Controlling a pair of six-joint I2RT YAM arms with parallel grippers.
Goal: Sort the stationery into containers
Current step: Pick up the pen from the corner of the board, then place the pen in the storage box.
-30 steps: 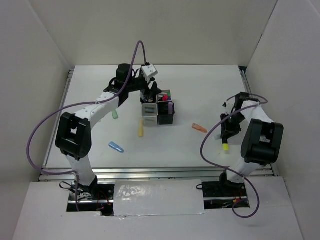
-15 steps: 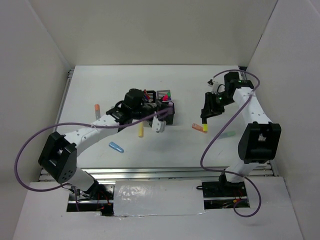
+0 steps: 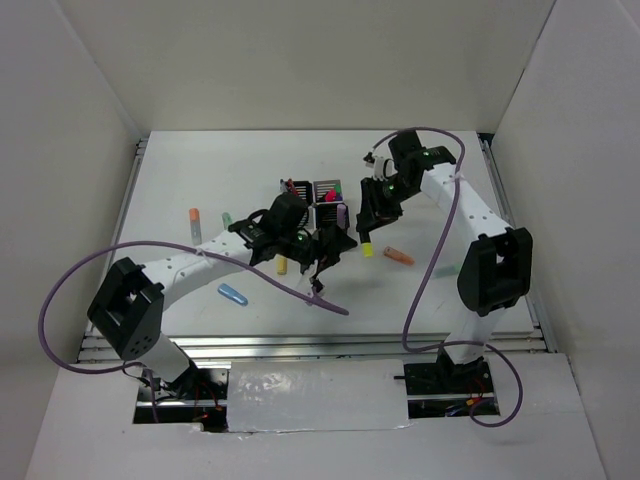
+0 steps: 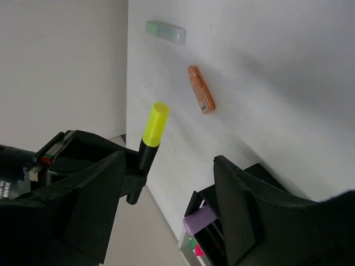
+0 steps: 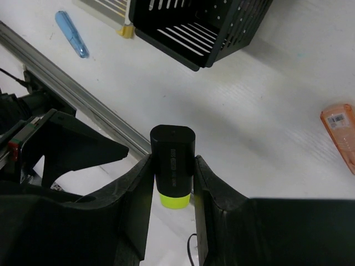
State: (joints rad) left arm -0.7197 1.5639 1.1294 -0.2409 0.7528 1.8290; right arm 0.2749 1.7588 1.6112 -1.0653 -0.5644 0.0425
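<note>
**Right wrist view: black highlighter pinched, cups close by**

The right gripper (image 5: 172, 185) is clamped on a highlighter (image 5: 172, 158). Its pads sit flat on the black barrel and the yellow end pokes out past them. Seen from above, the pen hangs off the table just right of the containers (image 3: 326, 190), not yet over any cup. The left gripper (image 4: 169, 183) stands with jaws apart and nothing between them, on the near side of the block.

As I judge it, this is a light, rigid plastic stick with a smooth, slightly slippery shell. It won't crush or bend, but it could swivel in a two-pad pinch. A hold across the flat barrel near mid-length, as here, looks sound. The cups look light, so a nudge may slide them.

The table (image 3: 200, 170) is smooth matt white, boxed in by plain white walls (image 3: 90, 150). Loose on it are an orange marker (image 3: 398, 256) near the right gripper, a blue marker (image 3: 232, 294) towards the front rail, and a pale green marker (image 4: 165, 31) further right
</note>
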